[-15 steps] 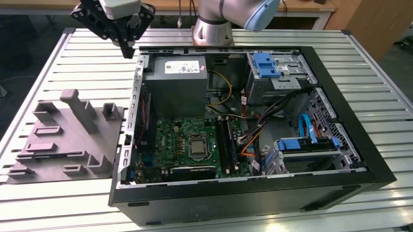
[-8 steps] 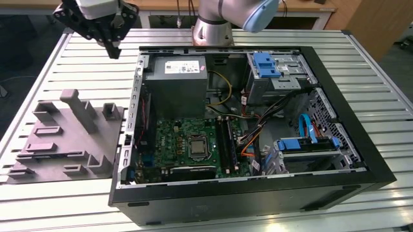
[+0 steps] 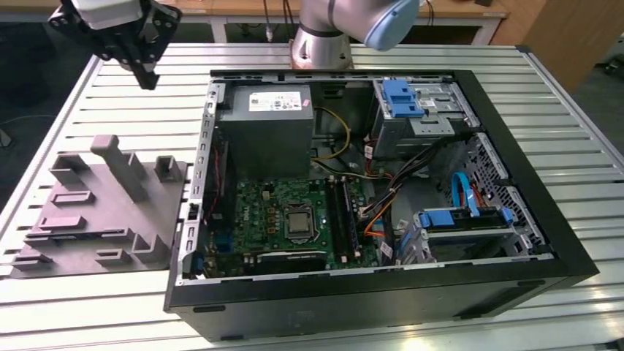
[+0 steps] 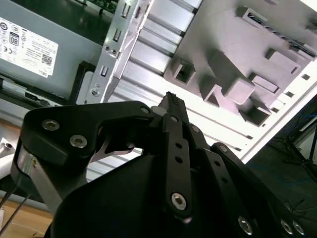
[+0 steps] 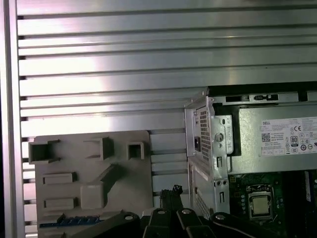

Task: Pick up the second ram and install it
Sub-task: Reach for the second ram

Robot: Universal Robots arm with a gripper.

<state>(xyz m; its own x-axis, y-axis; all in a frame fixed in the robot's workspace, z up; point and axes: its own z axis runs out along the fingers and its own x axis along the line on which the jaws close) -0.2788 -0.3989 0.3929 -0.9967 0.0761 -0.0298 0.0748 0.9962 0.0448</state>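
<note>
Evidently the pick is not yet made: the jaws hang over the bench [image 3: 546,80], to the exterior view's left of the open computer case [image 3: 390,300], drawn together with nothing in them. The second ram [image 5: 69,219] lies as a blue-green strip on the grey fixture [image 5: 89,163] beside the case. A sound grasp, I judge, means spreading the jaws and meeting the board square across its thin faces; there is room above, but the fixture's posts [image 3: 122,164] and the case wall [image 3: 201,168] crowd the approach.
</note>
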